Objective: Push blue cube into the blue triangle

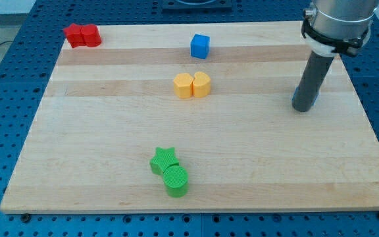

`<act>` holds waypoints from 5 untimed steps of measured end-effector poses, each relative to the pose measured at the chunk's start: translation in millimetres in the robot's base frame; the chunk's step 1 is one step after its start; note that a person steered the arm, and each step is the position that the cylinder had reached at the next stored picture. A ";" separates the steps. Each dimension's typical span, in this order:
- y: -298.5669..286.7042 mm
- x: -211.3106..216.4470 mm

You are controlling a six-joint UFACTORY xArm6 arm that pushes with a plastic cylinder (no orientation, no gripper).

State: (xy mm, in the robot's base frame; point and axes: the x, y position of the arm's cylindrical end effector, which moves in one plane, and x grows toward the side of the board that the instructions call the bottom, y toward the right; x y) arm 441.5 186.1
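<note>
Blue cube [200, 46] sits near the board's top; the upright rod's tip [302, 108], gripperless, rests far right, partly hiding something blue.

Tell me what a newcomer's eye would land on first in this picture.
First the thick dark rod coming down at the view's upper right, my tip resting on the wooden board with something blue, mostly hidden, right behind it. Then the bright blocks: the blue cube alone near the top centre, two touching yellow blocks just below it, a red pair in the top left corner, and a green star against a green cylinder near the bottom.
</note>
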 end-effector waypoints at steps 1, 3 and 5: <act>-31.9 12.7; -68.1 -61.1; -146.1 -115.7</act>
State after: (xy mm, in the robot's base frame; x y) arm 325.8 40.0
